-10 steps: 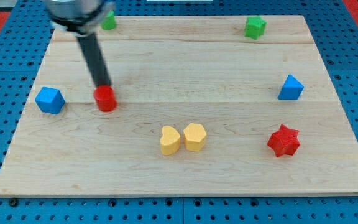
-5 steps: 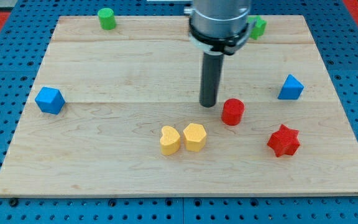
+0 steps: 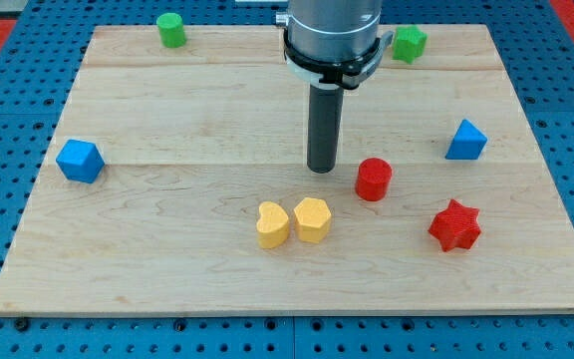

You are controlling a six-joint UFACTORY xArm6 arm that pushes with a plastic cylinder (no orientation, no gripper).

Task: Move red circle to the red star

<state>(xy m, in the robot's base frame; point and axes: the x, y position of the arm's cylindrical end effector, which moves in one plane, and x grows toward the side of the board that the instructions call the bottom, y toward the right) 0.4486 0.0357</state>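
My tip (image 3: 321,169) has backed off to the view's left of the red circle (image 3: 374,179), now just apart, no pincer fitted. The circle stays put, up-left of the red star (image 3: 454,225), still near but untouched; another push seems needed.

- Counter (image 3: 167,249): pale wood, visible grain, smooth matt finish.
- Rod above my tip (image 3: 321,170): dark, matt; collar above looks like grey metal with a slight sheen.
- Red circle (image 3: 374,179), right of my tip: smooth, plastic-looking, matt.
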